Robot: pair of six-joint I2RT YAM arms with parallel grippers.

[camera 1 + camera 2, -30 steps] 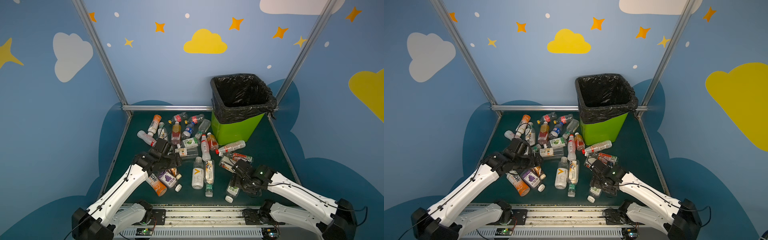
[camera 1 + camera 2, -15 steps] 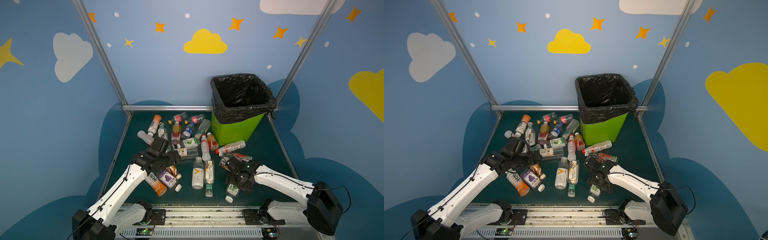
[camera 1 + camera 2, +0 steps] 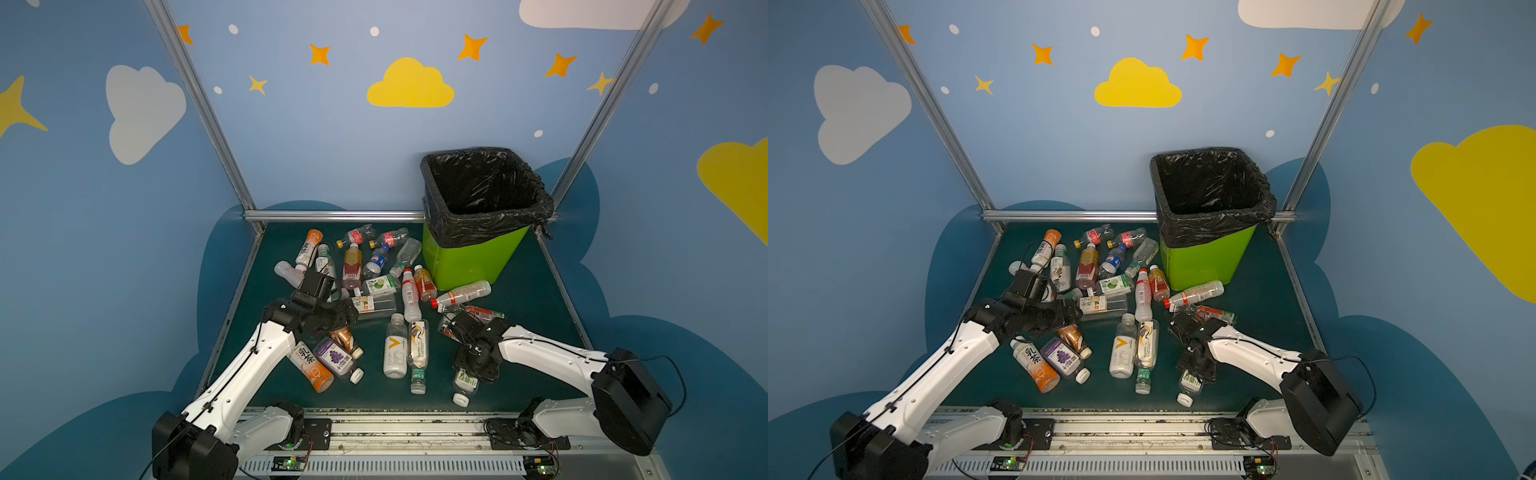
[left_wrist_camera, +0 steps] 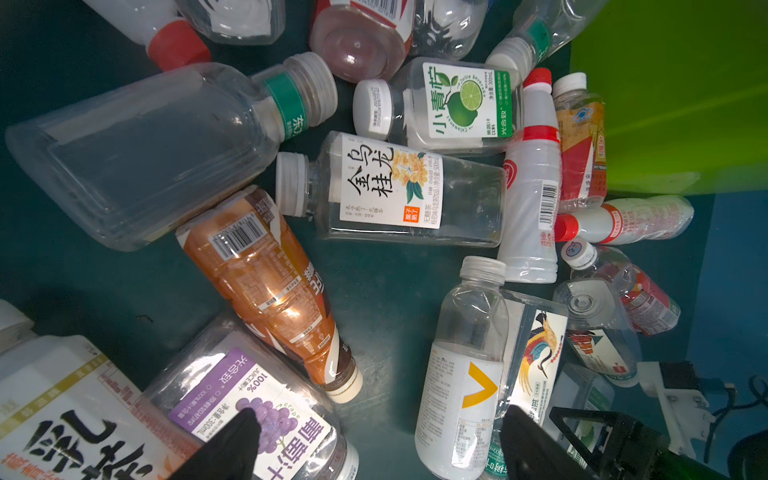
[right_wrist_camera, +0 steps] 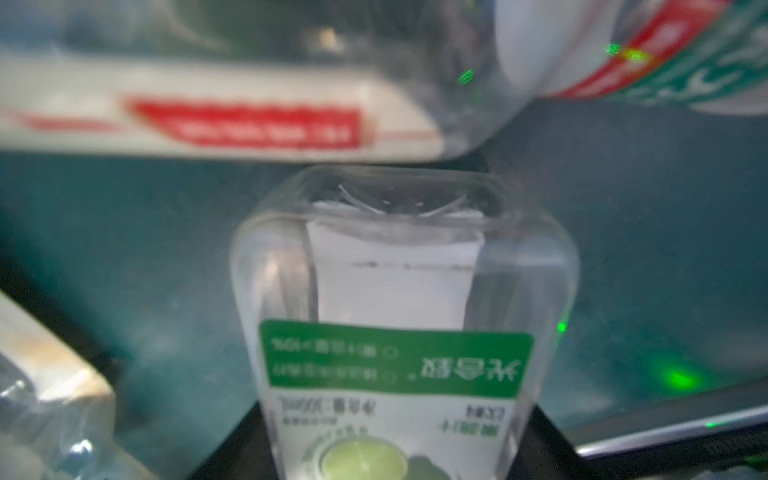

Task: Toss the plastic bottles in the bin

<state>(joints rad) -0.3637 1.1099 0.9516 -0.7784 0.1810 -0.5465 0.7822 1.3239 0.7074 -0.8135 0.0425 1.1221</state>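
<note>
Many plastic bottles (image 3: 376, 286) lie scattered on the dark green floor in both top views. The lime-green bin (image 3: 469, 257) with its black bag stands at the back right. My right gripper (image 3: 473, 368) reaches down at the front right. It is shut on a clear square bottle with a green lime label (image 5: 399, 291), whose white cap (image 3: 460, 400) points to the front edge. My left gripper (image 4: 382, 444) is open and hovers between a purple grape-label bottle (image 4: 249, 399) and a white bottle with a yellow V (image 4: 465, 365), holding nothing.
A red-label clear bottle (image 5: 249, 112) lies just beyond the held bottle. A red-capped milky bottle (image 3: 461, 293) rests beside the bin's base. An orange bottle (image 3: 311, 368) lies by the left forearm. Metal rails (image 3: 332, 216) border the floor.
The right arm swung its elbow inward and the gripper came down over the lime-label bottle, then its jaws closed on it. The left arm has barely moved.
</note>
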